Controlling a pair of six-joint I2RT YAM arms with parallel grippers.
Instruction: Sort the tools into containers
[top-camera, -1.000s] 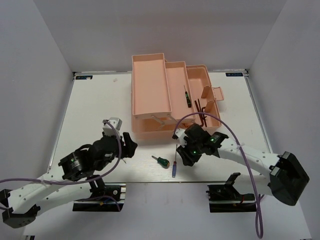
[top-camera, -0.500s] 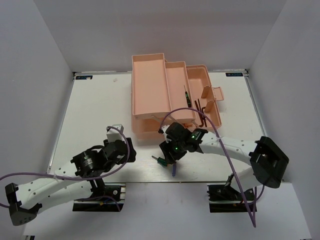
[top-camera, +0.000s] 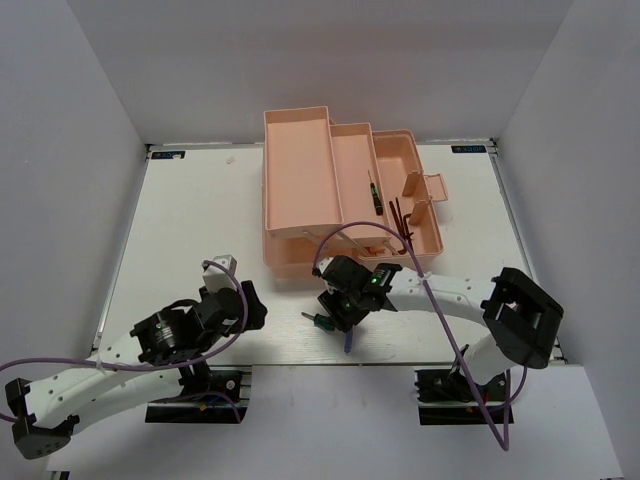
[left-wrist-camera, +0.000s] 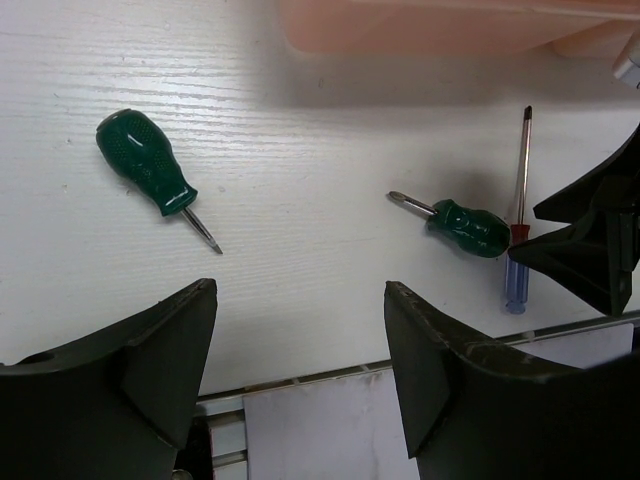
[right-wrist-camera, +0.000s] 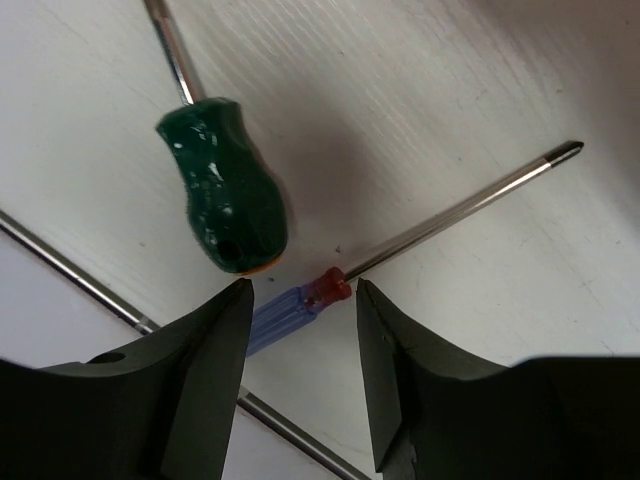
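The right claw (right-wrist-camera: 300, 295) hangs low over the bench (top-camera: 190, 220), its jaws parted a little wider than the handle of the blue screwdriver (right-wrist-camera: 285, 312), which lies between them. It grips nothing yet. A green screwdriver (right-wrist-camera: 225, 190) lies with its butt just beside the blue one's red collar, close to one finger. If the jaws close from here, that finger may catch the green handle and shove both tools. The slim blue handle could also roll or swing out, and the bench's near edge is close enough that a knocked tool might go over. The left claw (left-wrist-camera: 295, 325) is wide open and empty above the bench, with a second green screwdriver (left-wrist-camera: 145, 165) lying ahead of it. The toolbox (top-camera: 300, 170) stands open further back. The tail of the blue handle is cut off below the fingers, and from above most of it shows past the right claw. The second green screwdriver does not show from above at all.
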